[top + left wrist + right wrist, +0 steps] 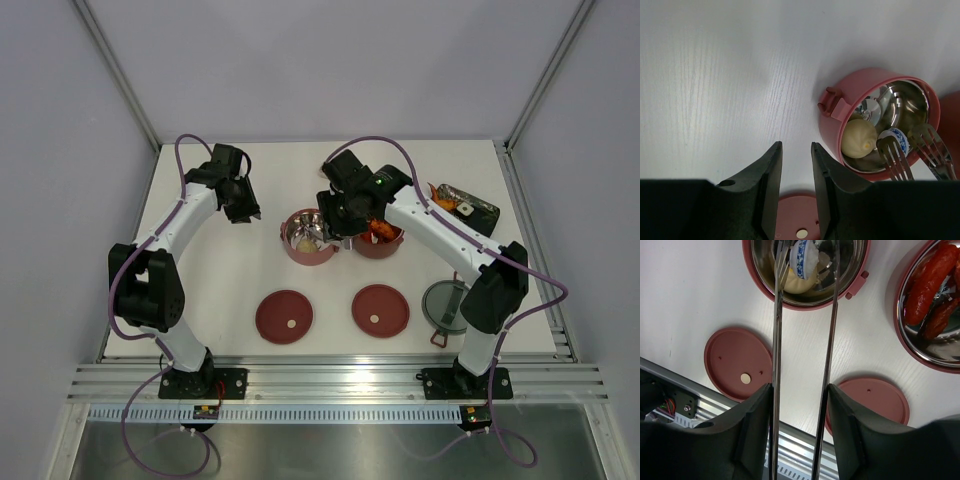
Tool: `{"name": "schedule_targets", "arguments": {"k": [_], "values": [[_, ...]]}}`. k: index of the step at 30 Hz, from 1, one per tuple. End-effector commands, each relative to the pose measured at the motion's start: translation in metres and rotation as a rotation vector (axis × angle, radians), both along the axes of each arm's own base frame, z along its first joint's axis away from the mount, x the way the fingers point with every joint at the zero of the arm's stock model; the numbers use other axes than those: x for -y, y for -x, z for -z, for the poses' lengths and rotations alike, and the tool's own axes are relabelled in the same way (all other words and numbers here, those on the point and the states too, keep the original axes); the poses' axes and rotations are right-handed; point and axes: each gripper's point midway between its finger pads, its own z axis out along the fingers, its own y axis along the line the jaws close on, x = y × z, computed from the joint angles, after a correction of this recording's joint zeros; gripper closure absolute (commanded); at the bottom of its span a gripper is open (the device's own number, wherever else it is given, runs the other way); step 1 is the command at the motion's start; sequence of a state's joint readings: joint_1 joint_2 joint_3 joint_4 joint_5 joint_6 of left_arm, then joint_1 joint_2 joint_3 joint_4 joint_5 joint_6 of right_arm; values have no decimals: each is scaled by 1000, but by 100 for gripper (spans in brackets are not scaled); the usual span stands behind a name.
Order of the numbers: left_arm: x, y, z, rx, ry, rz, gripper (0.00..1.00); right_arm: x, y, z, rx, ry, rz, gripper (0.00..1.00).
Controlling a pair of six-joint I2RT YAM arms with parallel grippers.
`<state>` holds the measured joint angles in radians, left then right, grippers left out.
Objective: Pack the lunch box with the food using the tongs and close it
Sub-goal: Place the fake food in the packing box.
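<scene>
My right gripper [800,390] [345,215] holds the silver tongs [776,340], one finger pressing on the outside of each arm. The arms stand spread. Their forked tips [892,162] reach into the left maroon bowl [860,87] [293,250], beside a small white and blue piece [892,136] [802,257] and a pale bun [857,137]. The right bowl [900,315] [385,250] holds red sausages. My left gripper [796,150] [240,205] hovers over bare table left of the bowls, open, with nothing between its fingers.
Two flat maroon disc lids [284,316] [380,309] lie in front of the bowls. The grey top lid [445,303] rests near the right arm's base. A black patterned tray [462,203] with an orange piece on it sits at the back right.
</scene>
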<state>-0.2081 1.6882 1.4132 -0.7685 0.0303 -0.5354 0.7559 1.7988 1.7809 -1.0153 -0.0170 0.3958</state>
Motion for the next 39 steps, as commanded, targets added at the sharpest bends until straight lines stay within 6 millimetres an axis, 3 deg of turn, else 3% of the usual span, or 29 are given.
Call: {"name": "schedule_targets", "arguments": {"k": [1,11,15,19,32,34,39], "values": [[0,-5,-11,45,11,4,67,-9,-13,-27,95,-41,4,47],[0,-5,-11,46,11,8,67,-12,-19,-22,99,-29,13,52],[0,-4,-10,43,14,10,67,-13,-20,-18,92,-25,12,63],[1,-4,-9,41,16,10,67,-14,-20,-13,80,-20,8,66],[7,-2,-8,38,34,38,67,-17,-24,12,47,21,11,66],[7,-1,-7,34,33,38,67,-16,-24,14,42,25,11,57],[13,0,-8,35,43,67,67,-16,-24,14,42,30,12,52]]}}
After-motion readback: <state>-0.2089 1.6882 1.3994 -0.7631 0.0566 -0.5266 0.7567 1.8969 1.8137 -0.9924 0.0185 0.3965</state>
